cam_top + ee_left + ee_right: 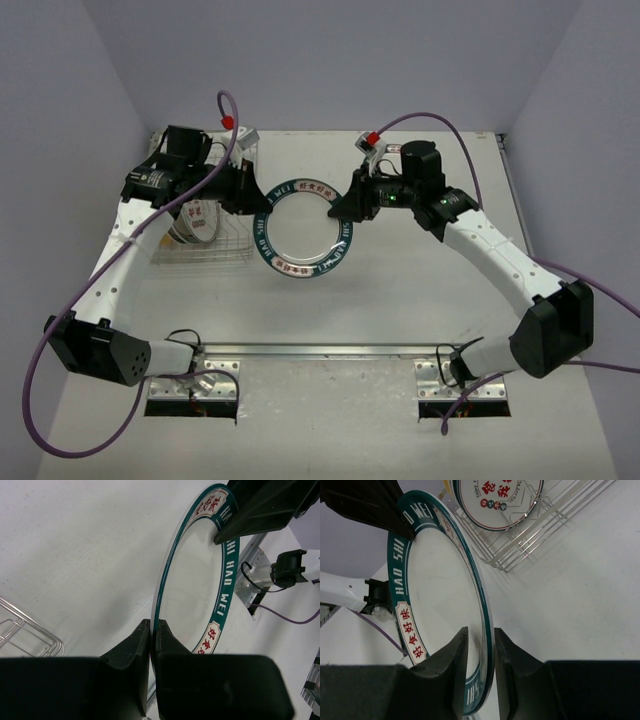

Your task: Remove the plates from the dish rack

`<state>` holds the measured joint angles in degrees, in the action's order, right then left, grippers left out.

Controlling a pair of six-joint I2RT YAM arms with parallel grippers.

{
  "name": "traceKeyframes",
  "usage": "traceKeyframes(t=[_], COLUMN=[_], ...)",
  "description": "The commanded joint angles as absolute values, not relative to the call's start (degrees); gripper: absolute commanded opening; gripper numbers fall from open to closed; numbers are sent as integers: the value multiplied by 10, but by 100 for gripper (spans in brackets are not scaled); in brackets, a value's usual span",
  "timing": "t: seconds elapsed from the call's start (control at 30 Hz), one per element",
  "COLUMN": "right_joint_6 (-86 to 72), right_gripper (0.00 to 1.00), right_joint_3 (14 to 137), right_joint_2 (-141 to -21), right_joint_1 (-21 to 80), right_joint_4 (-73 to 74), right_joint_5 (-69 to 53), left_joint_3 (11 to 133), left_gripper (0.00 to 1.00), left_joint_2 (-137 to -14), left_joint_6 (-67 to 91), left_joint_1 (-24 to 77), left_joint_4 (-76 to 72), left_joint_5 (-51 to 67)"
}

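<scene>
While more plates [195,218] stand in the dish rack [205,255], the left gripper [262,207] just right of it pinches a teal-rimmed plate [305,228] above the surface [400,290]. The right gripper [338,210] straddles the rim farthest from the rack; I cannot tell whether it is clamped.

There are two robot arms: one left arm [120,255] and one right arm [500,262]. Each arm has one gripper, so that makes two: the left gripper [262,205] and the right gripper [338,210]. There is one dish rack [215,258], on the left. There is one teal-rimmed plate [305,228] in the middle. One red-marked plate [500,500] shows in the rack; I cannot tell if more hide behind it. There are two purple cables, a left cable [30,390] and a right cable [440,120].
</scene>
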<state>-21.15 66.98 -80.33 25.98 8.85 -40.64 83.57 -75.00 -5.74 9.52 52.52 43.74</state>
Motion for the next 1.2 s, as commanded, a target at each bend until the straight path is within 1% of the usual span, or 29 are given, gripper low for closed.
traceKeyframes(t=[0.0,0.03,0.07,0.1,0.13,0.17,0.27,0.3,0.37,0.57,0.7,0.9,1.17], right_joint_6=[-191,-191,-192,-199,-211,-225,-271,-300,-325,-344,-363,-410,-424], right_gripper=[0,0,0,0,0,0,0,0,0,0,0,0,0], right_joint_3=[679,676,669,664,660,658,662,666,676,746,814,910,983], right_joint_2=[-795,-793,-790,-788,-790,-793,-815,-834,-857,-956,-1042,-1155,-1245], right_joint_1=[262,261,257,248,232,214,147,102,48,-47,-74,-88,-88], right_joint_4=[83,83,83,83,83,83,83,83,83,83,83,79,75], right_joint_5=[-386,-379,-371,-361,-357,-356,-366,-368,-351,-271,-236,-232,-229], left_joint_3=[841,841,842,843,844,844,852,855,860,861,876,893,891], left_gripper=[8,23,46,60,76,88,98,98,100,100,100,100,100], left_joint_2=[-740,-740,-740,-739,-736,-734,-728,-728,-727,-727,-732,-732,-721], left_joint_6=[-45,-43,-39,-36,-31,-27,-15,-11,-7,-6,-6,-6,-13], left_joint_1=[98,98,98,98,97,96,88,82,81,80,80,80,79], left_joint_4=[488,488,486,485,480,475,466,463,462,454,461,469,484], left_joint_5=[429,421,397,377,344,310,198,168,132,113,92,37,11])
